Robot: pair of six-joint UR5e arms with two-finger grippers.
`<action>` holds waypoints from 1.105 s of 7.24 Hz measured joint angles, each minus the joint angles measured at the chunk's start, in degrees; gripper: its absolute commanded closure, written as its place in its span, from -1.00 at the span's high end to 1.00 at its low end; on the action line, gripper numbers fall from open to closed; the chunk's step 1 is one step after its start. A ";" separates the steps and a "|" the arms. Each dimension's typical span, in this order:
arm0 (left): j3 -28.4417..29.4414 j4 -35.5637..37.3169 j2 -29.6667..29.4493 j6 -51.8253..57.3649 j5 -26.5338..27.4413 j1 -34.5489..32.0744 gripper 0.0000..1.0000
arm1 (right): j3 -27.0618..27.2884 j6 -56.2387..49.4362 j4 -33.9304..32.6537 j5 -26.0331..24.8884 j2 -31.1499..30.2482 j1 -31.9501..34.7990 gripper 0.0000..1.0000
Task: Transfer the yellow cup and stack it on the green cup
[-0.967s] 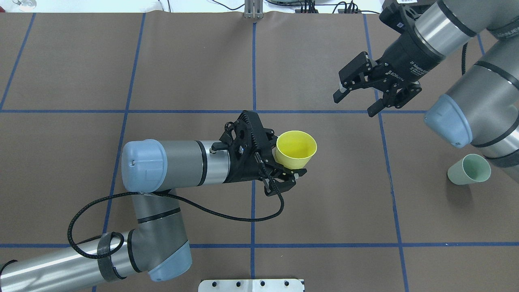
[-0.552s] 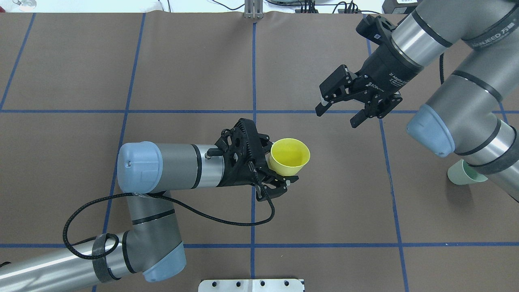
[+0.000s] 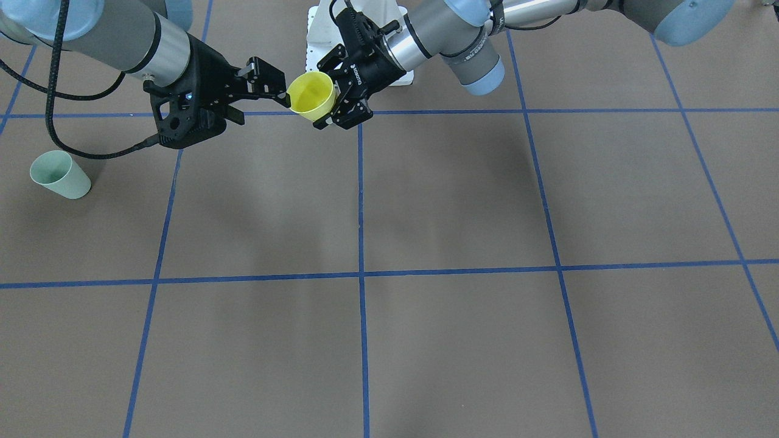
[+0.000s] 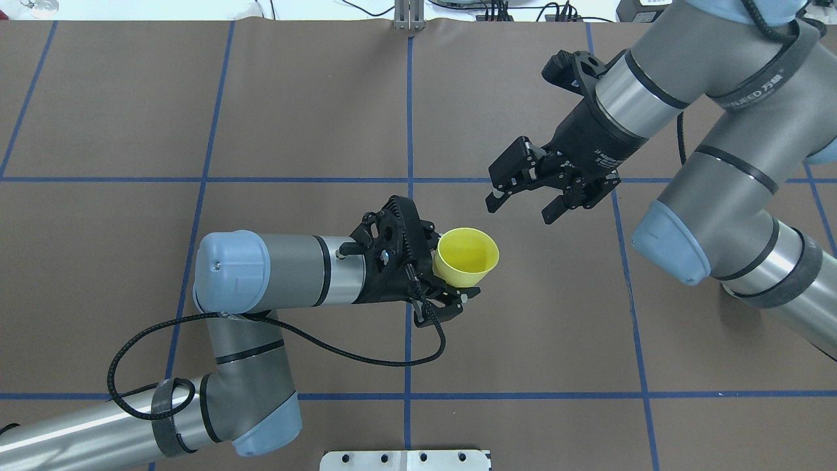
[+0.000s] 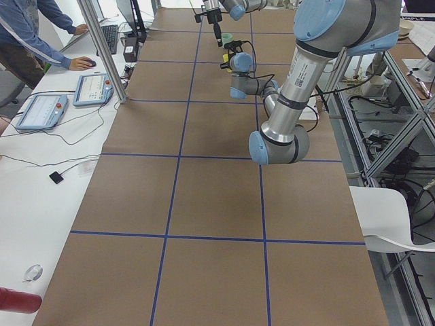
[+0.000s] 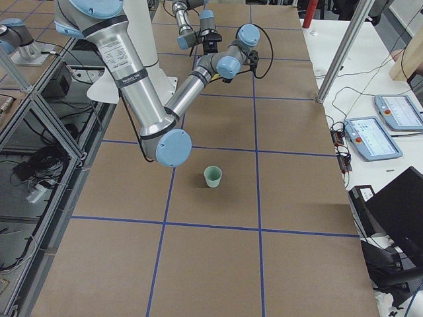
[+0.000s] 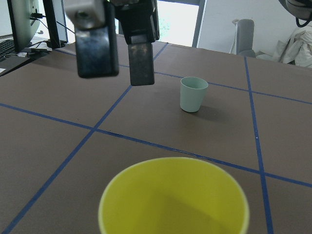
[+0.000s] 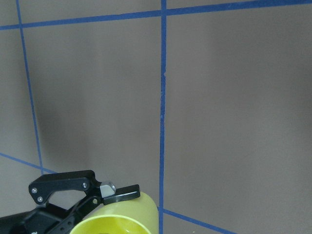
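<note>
Where the yellow cup (image 4: 465, 257) is: in the left gripper (image 4: 451, 269), held clear of the table (image 4: 294, 118). It sits near the table's middle, just on the right arm's side of the centre blue tape line (image 4: 409, 131).
Yellow cup's pose: mouth up and tipped a little, with nothing inside it.
Left gripper: clamped on the cup's lower wall from two sides. The wide rim stands free above the fingers, and the forearm lies roughly level behind it.
Right gripper (image 4: 520, 208): jaws spread wide with nothing between them, pointing toward the yellow cup from the far side.
Gap between them: the overhead view shows bare table between the right fingertips and the yellow rim. In the front-facing view one fingertip lines up with the rim's edge, so contact cannot be told from there.
Green cup (image 3: 59, 174): upright on the table, mouth up and alone, on the robot's right side and well apart from both grippers. The right arm hides it in the overhead view. The left wrist view shows it beyond the yellow rim, past a blue line.
Table: covered in brown, marked into squares by blue tape.
Cable (image 4: 274, 327): black and braided, looping from the left wrist back along that arm.
Metal plate (image 4: 405, 460): pale, with holes, at the table's near edge by the robot.
Hand (image 5: 83, 64): a person's, resting on a mouse at the side bench.
</note>
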 measured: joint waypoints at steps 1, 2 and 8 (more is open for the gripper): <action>-0.02 0.38 -0.12 0.00 -0.01 0.03 -1.00 | 0.89 -0.08 0.00 -1.90 -0.13 -1.00 0.78; -0.07 0.51 -0.23 0.00 -0.02 0.03 -1.00 | 2.07 -0.15 0.00 -4.23 -0.35 -2.38 0.77; -0.23 0.58 -1.01 0.00 0.13 0.03 -1.00 | 4.36 -0.20 0.00 -8.83 -1.50 -6.21 0.43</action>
